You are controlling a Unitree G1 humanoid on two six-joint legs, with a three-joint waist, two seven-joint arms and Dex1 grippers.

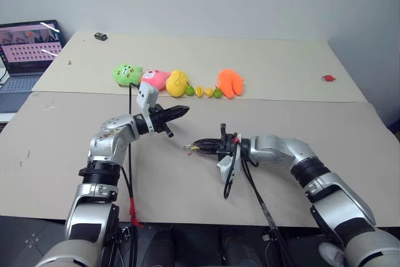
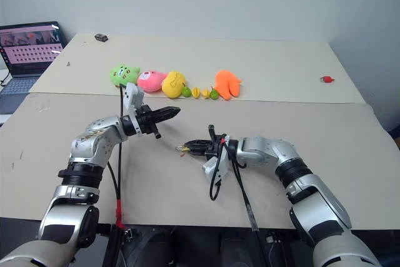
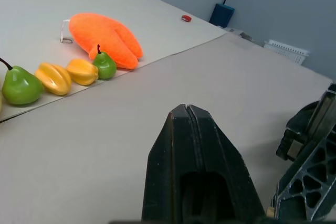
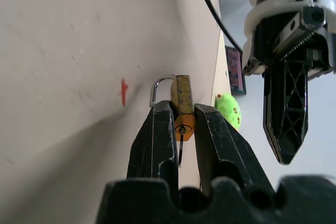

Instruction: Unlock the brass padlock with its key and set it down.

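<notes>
The tiny brass padlock (image 4: pixel 182 100) sits pinched between the fingers of my right gripper (image 1: pixel 195 147), a little above the beige table (image 1: pixel 281 198). Its silvery shackle (image 4: pixel 159 85) rises beside one finger. A thin dark sliver hangs from the keyhole (image 4: pixel 182 128); I cannot tell whether it is the key. My left gripper (image 1: pixel 181 112) is shut with nothing between its fingertips (image 3: pixel 178 116). It hovers up and to the left of the padlock, pointing right and slightly toward the back, with a gap between them. The same left gripper (image 4: pixel 286 156) hangs beyond the padlock in the right wrist view.
A row of plush toys (image 1: pixel 153 78) and small toy fruits (image 1: pixel 203 91) lies across the table behind the grippers. A small red object (image 1: pixel 328 78) lies far right and a small black one (image 1: pixel 100 35) far back left. A laptop (image 1: pixel 28 54) stands at the left. Black cables (image 1: pixel 234 173) dangle from the right wrist.
</notes>
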